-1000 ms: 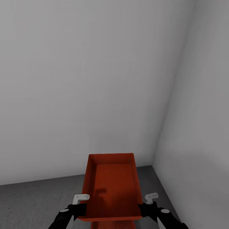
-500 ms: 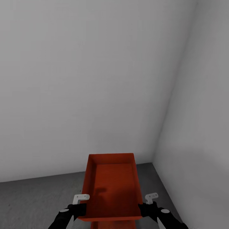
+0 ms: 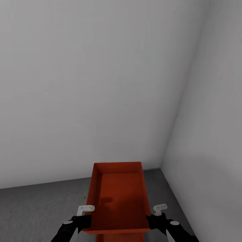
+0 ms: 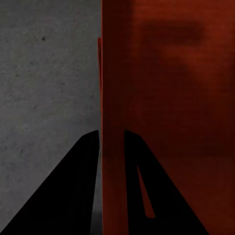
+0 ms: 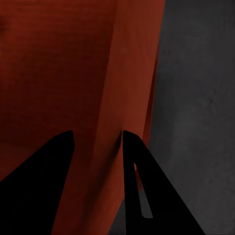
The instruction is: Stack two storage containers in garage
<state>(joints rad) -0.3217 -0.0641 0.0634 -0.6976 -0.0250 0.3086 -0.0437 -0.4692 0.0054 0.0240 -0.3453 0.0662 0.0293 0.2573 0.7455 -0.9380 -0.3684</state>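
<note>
An orange-red open-topped storage container hangs in front of me over the dark grey concrete floor of the garage. My left gripper is shut on its left wall, which runs between the fingers in the left wrist view. My right gripper is shut on the right wall. The bin is empty. Below its near edge a strip of a second orange-red container shows; a sliver of it also peeks past the held wall.
White walls meet in a corner just beyond the container, with the right wall close by. Concrete floor spreads out to the left.
The view has shifted a little, so the foot of the far wall sits slightly higher in the picture. Both grippers keep the same hold on the container.
</note>
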